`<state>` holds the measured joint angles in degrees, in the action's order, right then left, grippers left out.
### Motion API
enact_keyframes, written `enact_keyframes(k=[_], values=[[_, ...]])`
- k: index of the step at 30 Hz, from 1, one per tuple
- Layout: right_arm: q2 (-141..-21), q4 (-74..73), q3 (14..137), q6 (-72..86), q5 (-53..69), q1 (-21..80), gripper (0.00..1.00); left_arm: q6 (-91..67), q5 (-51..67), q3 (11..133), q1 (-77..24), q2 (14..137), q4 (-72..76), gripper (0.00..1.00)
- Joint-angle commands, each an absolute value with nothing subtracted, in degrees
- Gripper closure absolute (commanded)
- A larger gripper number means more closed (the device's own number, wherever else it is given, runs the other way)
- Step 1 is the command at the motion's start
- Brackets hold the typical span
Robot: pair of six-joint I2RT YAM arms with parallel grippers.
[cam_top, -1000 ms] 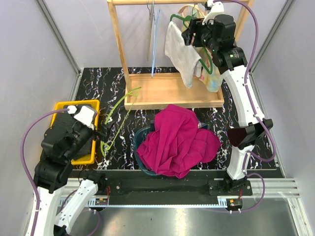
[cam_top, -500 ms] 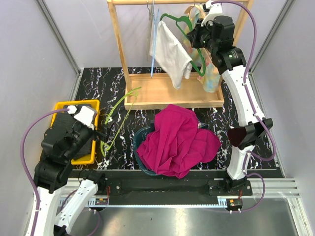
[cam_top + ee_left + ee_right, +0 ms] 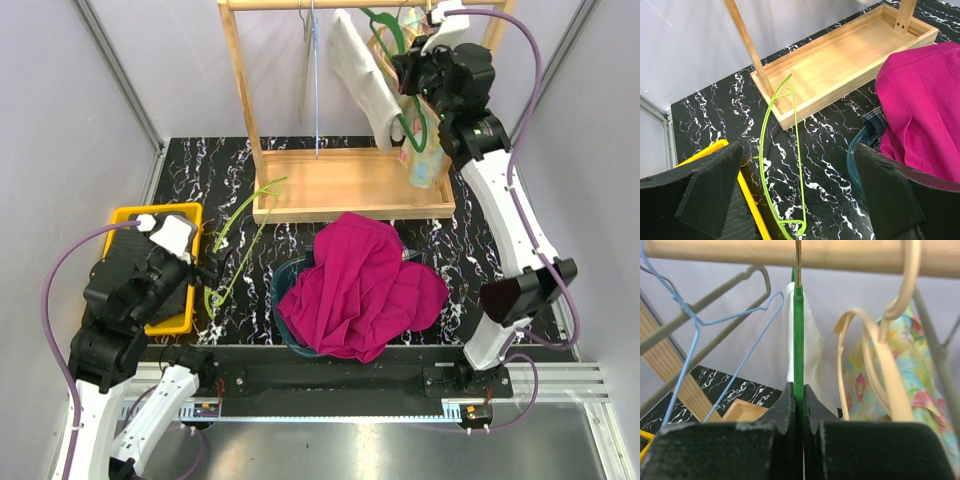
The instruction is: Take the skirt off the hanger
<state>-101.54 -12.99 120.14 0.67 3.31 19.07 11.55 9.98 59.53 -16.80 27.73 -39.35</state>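
My right pincer [image 3: 799, 402] is clamped tight on the green hanger [image 3: 798, 330] at the centre of its wrist view, just below the wooden rail [image 3: 715, 252] across the top. The white skirt [image 3: 365, 80] hangs tilted on that hanger, upper middle of the top view, above the rack's tray [image 3: 350, 185]. My left pincer [image 3: 797, 165] stands wide at the bottom of its own view, over the marble table [image 3: 705, 110] where a lime hanger [image 3: 765, 145] lies. A pink cloth [image 3: 360, 285] is heaped at the centre.
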Motion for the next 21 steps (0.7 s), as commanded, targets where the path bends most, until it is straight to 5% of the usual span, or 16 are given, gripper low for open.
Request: enact_keyframes(k=[1,11,21], values=[[-92.2,-3.0,118.7,-1.8,2.0,19.2,1.00,10.7,10.7,61.8,-16.5,28.0,-36.5,0.01],[-67.7,-11.1,95.5,1.9,7.9,20.0,1.00,6.8,16.3,68.5,-15.8,30.4,-37.6,0.01],[-47.3,-29.0,90.9,6.9,24.4,20.0,1.00,-4.9,37.7,79.5,-15.6,39.2,-33.0,0.01]])
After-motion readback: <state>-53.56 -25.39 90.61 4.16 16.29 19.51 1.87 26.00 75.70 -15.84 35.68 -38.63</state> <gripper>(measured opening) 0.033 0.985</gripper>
